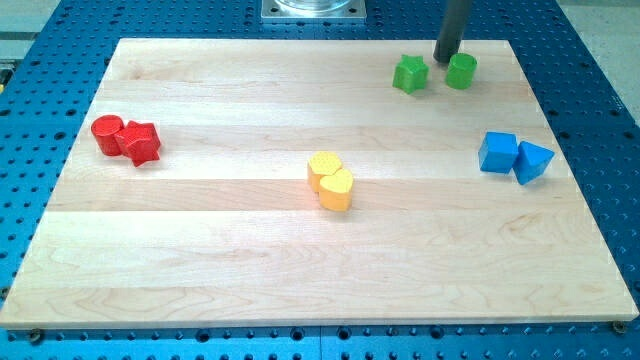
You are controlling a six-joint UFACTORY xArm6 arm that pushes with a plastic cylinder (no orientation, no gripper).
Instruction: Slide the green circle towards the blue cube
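Observation:
The green circle (462,71) sits near the board's top right. A green star-like block (410,74) lies just to its left. My tip (444,58) is between the two, just at the circle's upper-left edge, touching or nearly so. The blue cube (498,152) lies lower down at the view's right, with a blue triangular block (533,161) touching its right side.
A red circle (107,133) and a red star-like block (141,143) sit together at the left. A yellow hexagon-like block (324,167) and a yellow heart-like block (337,189) sit together in the middle. The wooden board (200,260) lies on a blue perforated table.

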